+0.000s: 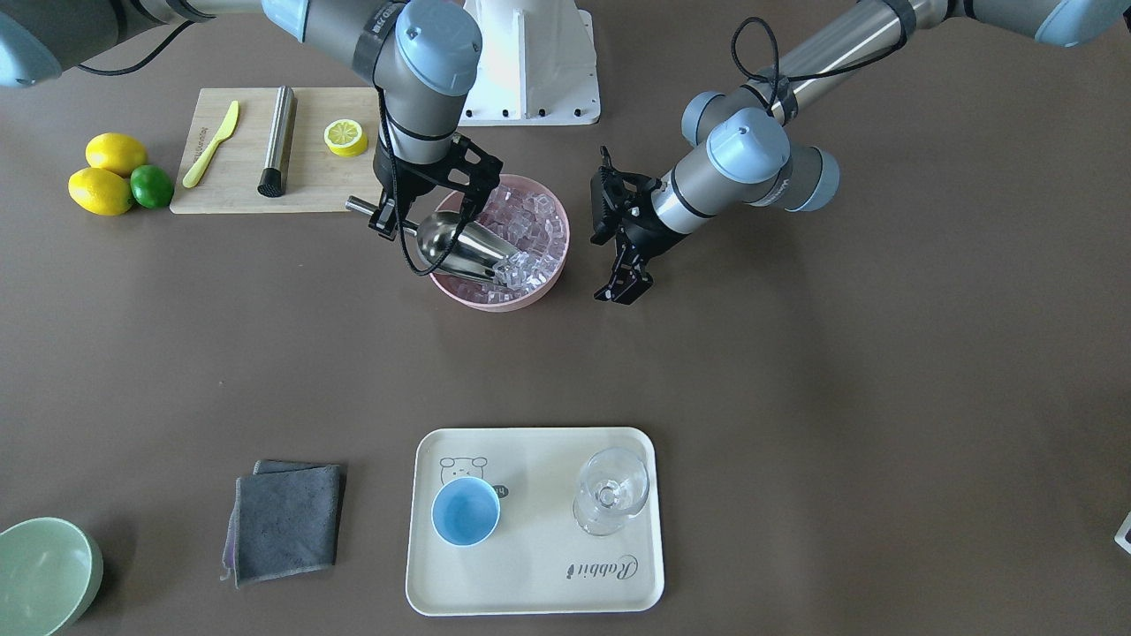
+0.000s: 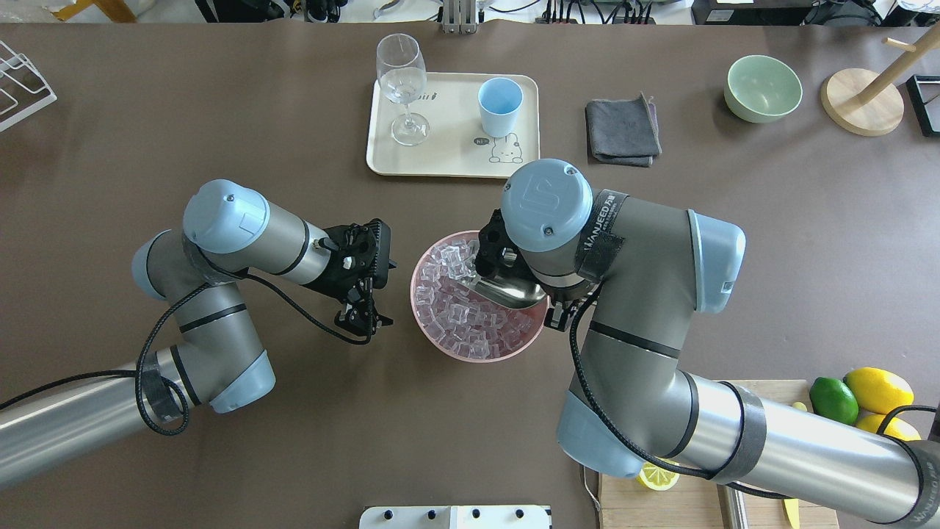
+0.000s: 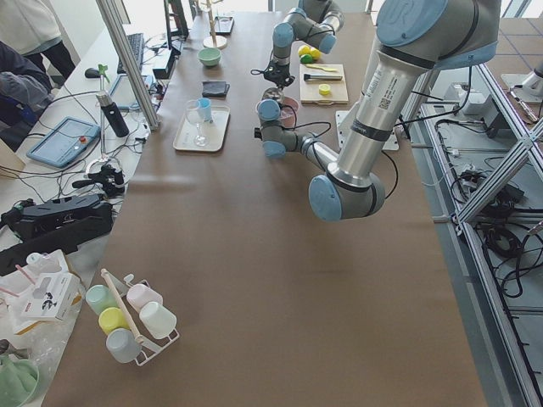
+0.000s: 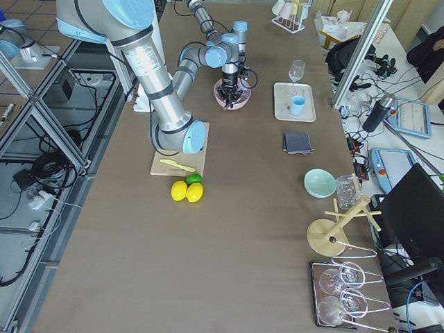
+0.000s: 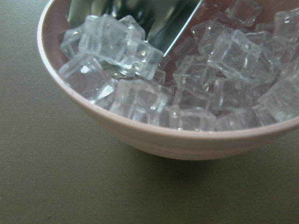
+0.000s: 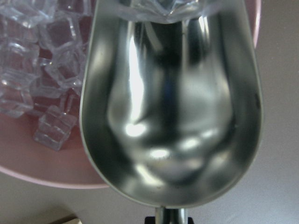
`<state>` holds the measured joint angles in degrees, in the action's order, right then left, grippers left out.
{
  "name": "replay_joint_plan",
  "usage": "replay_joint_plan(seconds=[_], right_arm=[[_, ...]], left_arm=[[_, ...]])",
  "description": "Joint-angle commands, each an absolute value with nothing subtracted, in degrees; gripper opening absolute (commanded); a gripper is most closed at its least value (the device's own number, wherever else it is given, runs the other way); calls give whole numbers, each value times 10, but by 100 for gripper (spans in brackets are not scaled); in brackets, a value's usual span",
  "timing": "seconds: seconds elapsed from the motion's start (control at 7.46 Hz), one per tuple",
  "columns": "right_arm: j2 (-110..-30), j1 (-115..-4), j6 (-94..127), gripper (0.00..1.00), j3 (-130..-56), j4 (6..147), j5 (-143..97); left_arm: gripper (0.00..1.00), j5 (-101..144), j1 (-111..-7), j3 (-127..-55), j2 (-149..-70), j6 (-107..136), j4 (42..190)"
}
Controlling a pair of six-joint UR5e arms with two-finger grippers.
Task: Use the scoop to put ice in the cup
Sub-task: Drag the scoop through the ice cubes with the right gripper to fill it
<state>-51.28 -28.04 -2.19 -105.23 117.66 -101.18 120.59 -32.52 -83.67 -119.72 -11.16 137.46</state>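
Note:
A pink bowl (image 1: 459, 296) at mid-table is heaped with clear ice (image 1: 535, 221) cubes. My right gripper (image 1: 395, 221) is shut on the short handle of the steel scoop (image 1: 464, 243). The scoop tilts down into the bowl, its mouth pushed into the ice (image 6: 46, 70) with a few cubes at its lip. Most of the scoop's (image 6: 173, 116) trough is bare. My left gripper (image 1: 623, 293) hangs open just beside the bowl, holding nothing. The light-blue cup (image 1: 466, 511) stands upright on a cream tray (image 1: 530, 583), well away from both grippers.
A clear stemmed glass (image 1: 611, 490) shares the tray. A folded grey cloth (image 1: 287, 521) and a pale green bowl (image 1: 44, 574) lie beside it. By the right arm are a cutting board (image 1: 239, 190) with a knife, steel rod and lemon half, plus lemons and a lime (image 1: 151, 187).

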Motion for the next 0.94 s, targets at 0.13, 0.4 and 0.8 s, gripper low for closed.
replay_joint_plan(seconds=[0.13, 0.4, 0.8], right_arm=[[-539, -280, 5, 0, -1077, 1141, -1013], [-555, -280, 26, 0, -1081, 1101, -1015], [-555, -280, 30, 0, -1078, 1099, -1013]], left_arm=[[98, 1206, -325, -837, -1197, -112, 1375], [98, 1206, -325, -836, -1197, -112, 1369], [98, 1206, -325, -837, -1197, -113, 1367]])
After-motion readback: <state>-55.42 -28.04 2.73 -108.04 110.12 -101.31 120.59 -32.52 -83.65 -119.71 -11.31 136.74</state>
